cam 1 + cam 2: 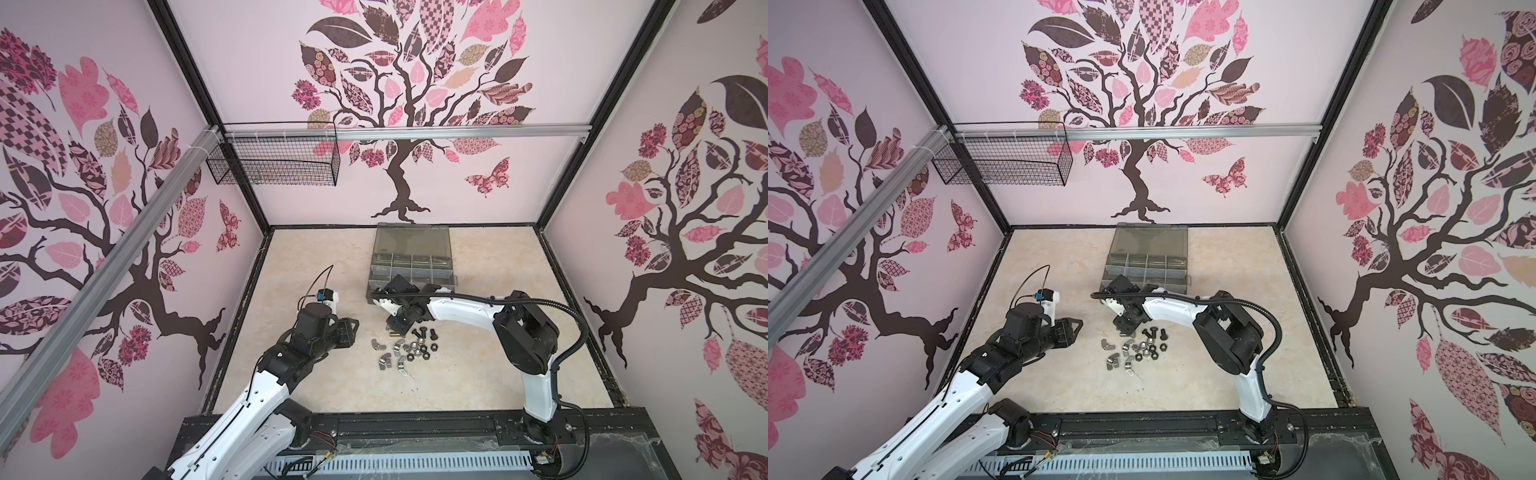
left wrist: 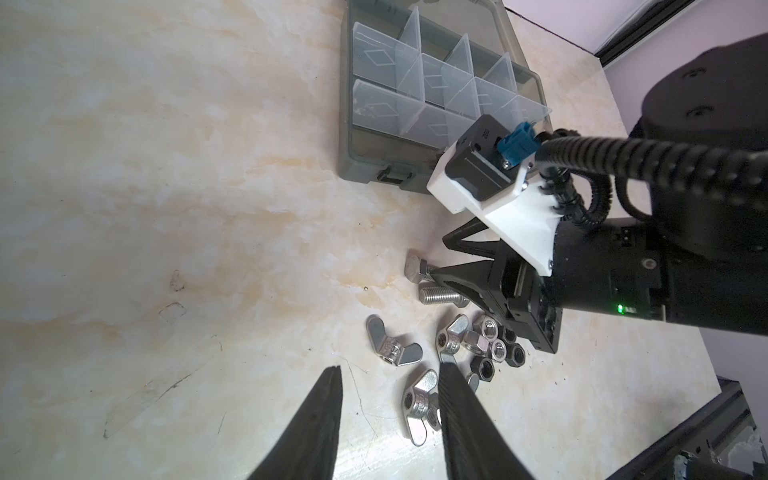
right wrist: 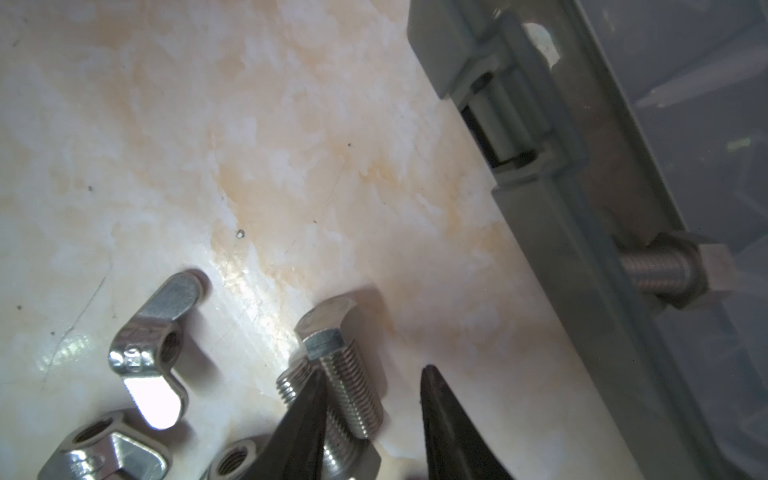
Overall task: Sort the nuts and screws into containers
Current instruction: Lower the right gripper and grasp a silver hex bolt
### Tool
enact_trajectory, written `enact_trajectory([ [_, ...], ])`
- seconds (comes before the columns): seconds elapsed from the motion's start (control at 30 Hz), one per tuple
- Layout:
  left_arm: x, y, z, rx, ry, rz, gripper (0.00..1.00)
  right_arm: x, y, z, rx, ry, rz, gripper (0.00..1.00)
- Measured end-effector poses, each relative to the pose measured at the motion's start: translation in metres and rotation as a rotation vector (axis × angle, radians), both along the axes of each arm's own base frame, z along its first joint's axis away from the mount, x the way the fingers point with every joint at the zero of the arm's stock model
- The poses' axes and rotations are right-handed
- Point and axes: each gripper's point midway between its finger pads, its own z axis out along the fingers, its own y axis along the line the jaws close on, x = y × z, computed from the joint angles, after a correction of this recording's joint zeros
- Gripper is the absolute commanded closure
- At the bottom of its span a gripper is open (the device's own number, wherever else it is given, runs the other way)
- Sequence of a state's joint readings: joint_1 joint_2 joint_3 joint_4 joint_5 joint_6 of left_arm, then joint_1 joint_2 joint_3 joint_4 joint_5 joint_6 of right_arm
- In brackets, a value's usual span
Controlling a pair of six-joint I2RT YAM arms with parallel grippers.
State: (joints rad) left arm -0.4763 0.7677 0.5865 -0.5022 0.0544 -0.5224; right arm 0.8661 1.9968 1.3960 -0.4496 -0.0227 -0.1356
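Bracketing the screw: the right end effector (image 3: 374, 371) stands with its jaws apart, one to each side of a silver screw (image 3: 349, 374) lying flat on the surface (image 3: 208, 145); one finger rests against the threads, the other stands just clear, so nothing looks clamped yet
Left end effector (image 2: 391, 368): jaws apart over bare surface, holding nothing, with the wing nuts well below its fingers
Loose pile: the nuts (image 1: 409, 351) lie bunched near the middle of the surface, with black screws (image 1: 424, 332) at the bunch's far edge, all outside the case
Containers: the compartments (image 2: 415, 83) sit in the open organizer case (image 2: 347, 166) just beyond the pile; those I can see into look bare, though a lone screw (image 3: 660, 270) shows through the case wall, in which compartment I cannot tell
Step, as I judge it: picking the silver screw for a compartment, with nearly all the sorting left
Risk, neighbour: a second screw (image 3: 291, 384) lies just beside the first, partly under the near finger; a squeeze could pinch both or flick one into the pile
Risk, rolling: the round threaded shank may roll or squirt out from between such narrow tips
Risk, crowding: the left end effector is near the same pile, so a reach from it might knock the right arm
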Motion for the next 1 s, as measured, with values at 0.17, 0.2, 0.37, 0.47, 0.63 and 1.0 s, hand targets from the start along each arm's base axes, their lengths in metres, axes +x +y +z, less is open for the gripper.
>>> enact_trajectory([
  [0.17,0.0,0.0,0.0,0.0,0.0,0.0,0.59,-0.004,0.0,-0.01,-0.021,0.012,0.009,0.63],
  [0.2,0.0,0.0,0.0,0.0,0.0,0.0,0.59,-0.005,0.001,-0.013,-0.026,0.015,0.012,0.63],
  [0.37,0.0,0.0,0.0,0.0,0.0,-0.001,0.58,-0.009,0.001,-0.02,-0.043,0.023,0.018,0.66],
  [0.47,0.0,0.0,-0.001,0.004,0.002,-0.002,0.58,-0.009,0.002,-0.02,-0.047,0.019,0.013,0.69],
  [0.63,0.003,-0.001,-0.001,0.018,-0.007,-0.008,0.58,-0.005,-0.001,-0.021,-0.06,0.002,-0.005,0.75],
  [1.0,0.01,-0.007,0.006,0.016,-0.014,-0.026,0.58,0.002,0.003,-0.02,-0.037,-0.014,-0.052,0.79],
])
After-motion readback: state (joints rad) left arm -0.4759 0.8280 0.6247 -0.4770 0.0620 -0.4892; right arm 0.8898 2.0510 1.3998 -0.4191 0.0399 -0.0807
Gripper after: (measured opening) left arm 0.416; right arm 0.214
